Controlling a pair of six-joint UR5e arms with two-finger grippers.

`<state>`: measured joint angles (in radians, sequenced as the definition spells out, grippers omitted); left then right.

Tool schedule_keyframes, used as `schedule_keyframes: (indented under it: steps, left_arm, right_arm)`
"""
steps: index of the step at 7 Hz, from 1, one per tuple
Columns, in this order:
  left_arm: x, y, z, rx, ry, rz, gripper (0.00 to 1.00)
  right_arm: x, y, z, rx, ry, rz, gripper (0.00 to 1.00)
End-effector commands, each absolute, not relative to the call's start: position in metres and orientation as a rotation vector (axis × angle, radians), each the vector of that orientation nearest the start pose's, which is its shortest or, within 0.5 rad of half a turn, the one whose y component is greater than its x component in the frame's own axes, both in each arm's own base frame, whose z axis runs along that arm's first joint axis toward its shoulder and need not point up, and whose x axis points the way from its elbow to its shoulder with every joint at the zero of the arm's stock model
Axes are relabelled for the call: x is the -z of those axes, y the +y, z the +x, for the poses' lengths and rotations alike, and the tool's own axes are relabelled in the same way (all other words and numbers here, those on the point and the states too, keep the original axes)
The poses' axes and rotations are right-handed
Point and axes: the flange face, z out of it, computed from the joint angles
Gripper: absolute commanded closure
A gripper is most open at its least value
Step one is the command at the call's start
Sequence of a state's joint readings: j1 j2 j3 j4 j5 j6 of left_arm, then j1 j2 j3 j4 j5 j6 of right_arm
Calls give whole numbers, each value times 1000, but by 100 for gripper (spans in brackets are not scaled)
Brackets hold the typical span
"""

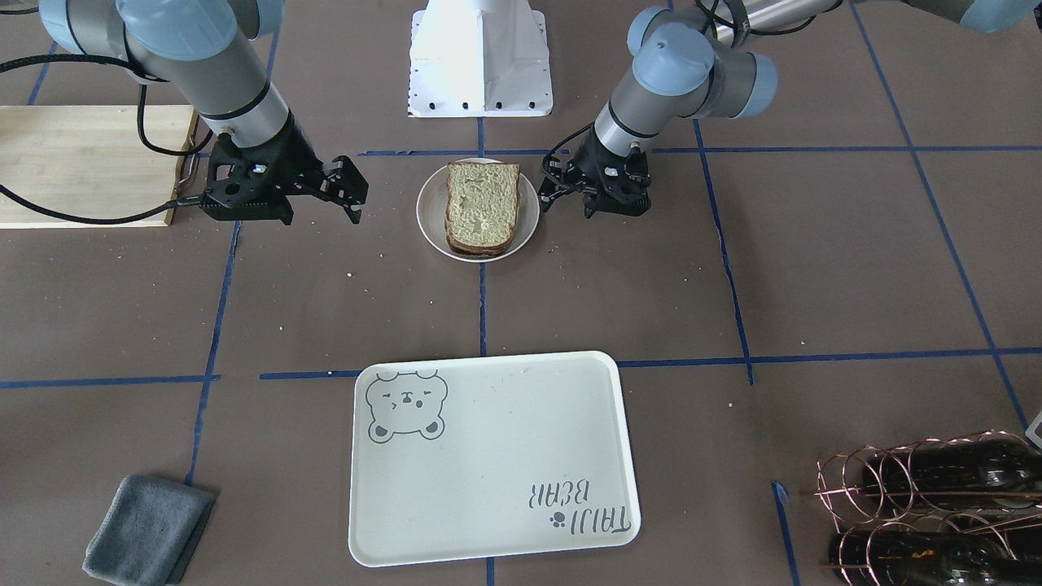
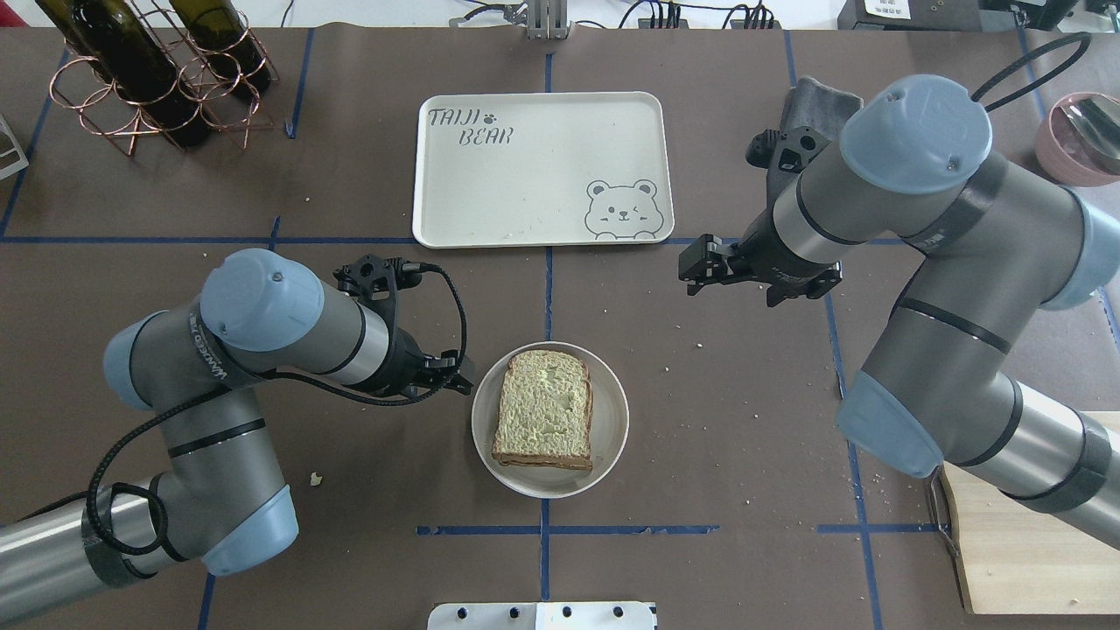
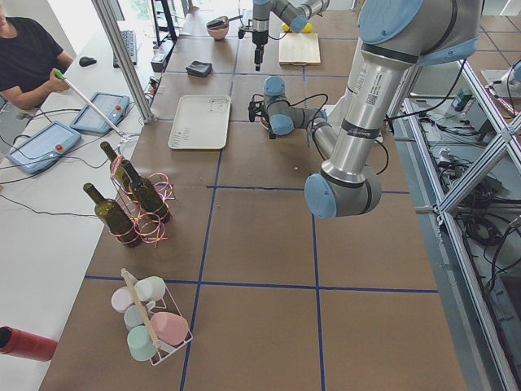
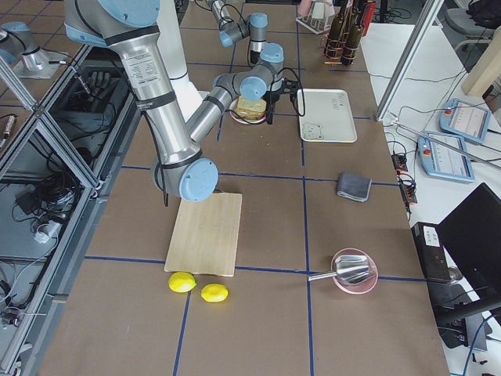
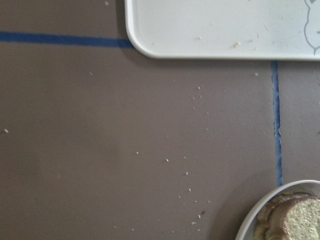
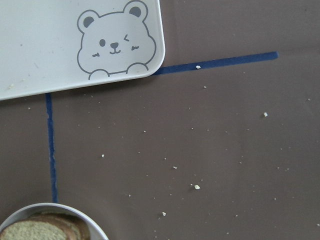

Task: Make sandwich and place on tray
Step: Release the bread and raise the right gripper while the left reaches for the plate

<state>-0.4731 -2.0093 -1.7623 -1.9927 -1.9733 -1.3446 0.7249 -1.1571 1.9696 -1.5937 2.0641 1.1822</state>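
The sandwich (image 1: 482,207) lies on a small round white plate (image 1: 430,224) at the table's middle. Its top slice is pale greenish-tan with a dark crust, and the egg is hidden under it. It also shows in the overhead view (image 2: 544,409) on the plate (image 2: 612,437). My left gripper (image 2: 459,374) is open and empty just beside the plate's left rim. My right gripper (image 2: 693,267) is open and empty, raised to the right of the plate. The cream-white tray (image 2: 525,192) with the bear drawing lies beyond the plate with nothing on it. It also shows in both wrist views (image 5: 225,30) (image 6: 50,40).
A wooden cutting board (image 2: 1024,542) lies near my right arm's base. A copper rack with wine bottles (image 2: 149,79) stands far left. A grey cloth (image 1: 146,529) and a pink bowl (image 2: 1081,131) are far right. Crumbs dot the brown table.
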Motion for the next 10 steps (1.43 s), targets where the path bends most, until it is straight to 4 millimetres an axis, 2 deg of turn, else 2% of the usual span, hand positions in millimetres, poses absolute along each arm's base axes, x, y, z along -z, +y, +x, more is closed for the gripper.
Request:
schedule_keyframes:
  steps: [1, 3, 4, 7, 9, 10]
  left_arm:
    - [-268, -348, 548, -2, 1093, -12, 41]
    - [-271, -336, 560, -11, 1084, -33, 47]
    - [-275, -336, 562, -10, 1077, -36, 52]
    - [-270, -338, 570, -10, 1078, -37, 77]
    - [-270, -339, 569, -5, 1080, -38, 100]
    - [-265, -339, 565, 9, 1108, -41, 100]
  right_arm:
    - [-265, -455, -352, -130, -884, 29, 0]
    - [-281, -459, -337, -104, -864, 46, 0]
    - [-287, -458, -331, -103, -858, 47, 0]
    - [-298, -464, -309, -95, -864, 36, 0]
    - [-311, -462, -303, -67, -848, 42, 0]
    - [-322, -464, -288, -26, -833, 67, 0]
